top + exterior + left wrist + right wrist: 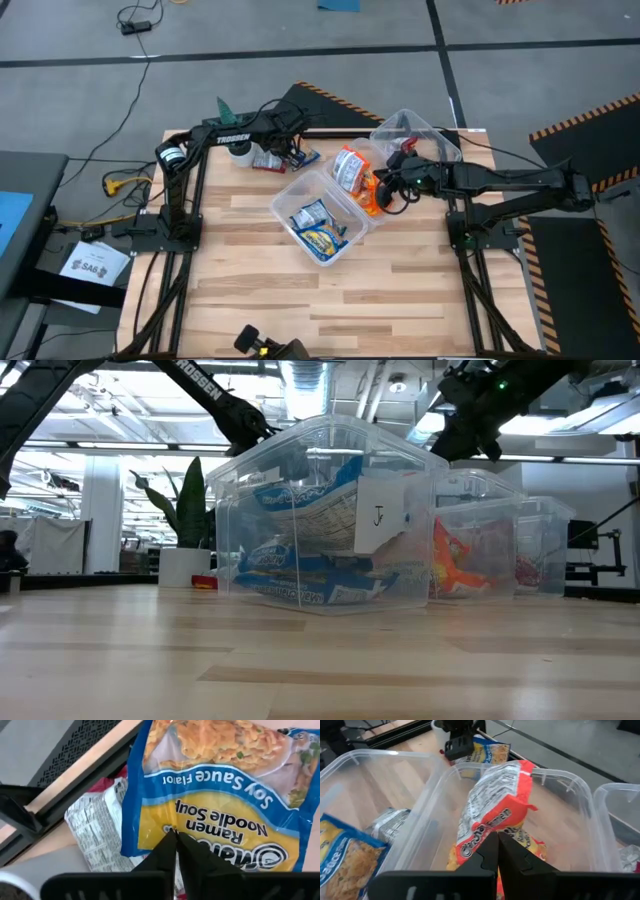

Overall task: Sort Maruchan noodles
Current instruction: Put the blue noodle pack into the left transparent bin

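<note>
1. The clear tub (318, 216), my landmark, already holds several blue-and-yellow packets (318, 230).
2. The clear tub (352, 165) just beside it holds orange packets (492, 815); my right pincer (381, 185) hangs shut above them.
3. Well behind my landmark tub, my left pincer (176, 840) has pinched shut on an unsorted soy sauce packet (220, 790); others lie beneath.

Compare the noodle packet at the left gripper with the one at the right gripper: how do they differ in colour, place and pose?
The blue-and-yellow packet lies flat on the table near the far edge, outside the tubs; the orange packet rests inside a clear tub. The blue-and-yellow packet shows its printed front, the orange packet mostly its white back. The left gripper is shut on a packet's edge; the right gripper is shut on nothing, above the orange packets. Both are crinkly plastic ramen packets.
</note>
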Motion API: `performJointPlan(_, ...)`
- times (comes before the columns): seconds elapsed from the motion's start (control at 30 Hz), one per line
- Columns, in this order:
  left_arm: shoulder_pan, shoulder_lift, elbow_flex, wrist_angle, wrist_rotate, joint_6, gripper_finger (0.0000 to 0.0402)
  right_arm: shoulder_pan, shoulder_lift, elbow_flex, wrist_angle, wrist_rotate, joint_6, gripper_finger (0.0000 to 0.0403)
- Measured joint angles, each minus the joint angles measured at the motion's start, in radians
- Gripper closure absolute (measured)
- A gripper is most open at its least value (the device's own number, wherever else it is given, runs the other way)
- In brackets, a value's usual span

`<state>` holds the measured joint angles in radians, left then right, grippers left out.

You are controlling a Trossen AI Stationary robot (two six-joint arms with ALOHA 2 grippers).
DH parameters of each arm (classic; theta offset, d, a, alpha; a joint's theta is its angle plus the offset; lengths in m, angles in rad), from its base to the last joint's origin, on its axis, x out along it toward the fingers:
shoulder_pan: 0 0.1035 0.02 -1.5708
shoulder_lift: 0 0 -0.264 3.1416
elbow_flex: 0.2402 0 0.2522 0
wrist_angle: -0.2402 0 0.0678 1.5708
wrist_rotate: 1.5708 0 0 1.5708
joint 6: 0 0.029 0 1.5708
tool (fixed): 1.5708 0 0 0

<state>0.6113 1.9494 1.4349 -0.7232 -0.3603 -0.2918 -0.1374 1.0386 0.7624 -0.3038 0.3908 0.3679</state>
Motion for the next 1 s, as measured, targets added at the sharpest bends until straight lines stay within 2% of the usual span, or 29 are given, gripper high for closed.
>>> performJointPlan(0.23,-0.017,-0.037,0.013,-0.027,-0.015,0.071,0.0401,0.038,0.000,0.000,0.002,0.000,-0.043,0.0376)
performJointPlan(0.6,-0.064,-0.260,0.016,-0.028,-0.015,0.112,0.0401,0.092,0.000,0.000,0.013,0.001,-0.161,0.0376)
performJointPlan(0.73,-0.072,-0.310,0.016,0.029,-0.012,0.124,0.0401,0.104,0.000,0.000,0.013,0.002,-0.190,0.0376)
performJointPlan(0.8,-0.058,-0.308,0.016,0.074,0.016,0.141,0.0401,0.105,0.000,0.000,0.014,0.001,-0.194,0.0376)
performJointPlan(0.87,-0.027,-0.299,0.016,0.085,0.089,0.128,0.0393,0.105,0.000,0.000,0.013,0.001,-0.193,0.0376)
performJointPlan(0.93,0.006,-0.276,0.016,0.110,0.153,0.101,0.0376,0.105,0.000,0.000,0.007,0.002,-0.194,0.0376)
performJointPlan(1.0,0.034,-0.251,0.016,0.105,0.166,0.077,0.0351,0.105,0.003,0.000,0.001,0.002,-0.193,0.0376)
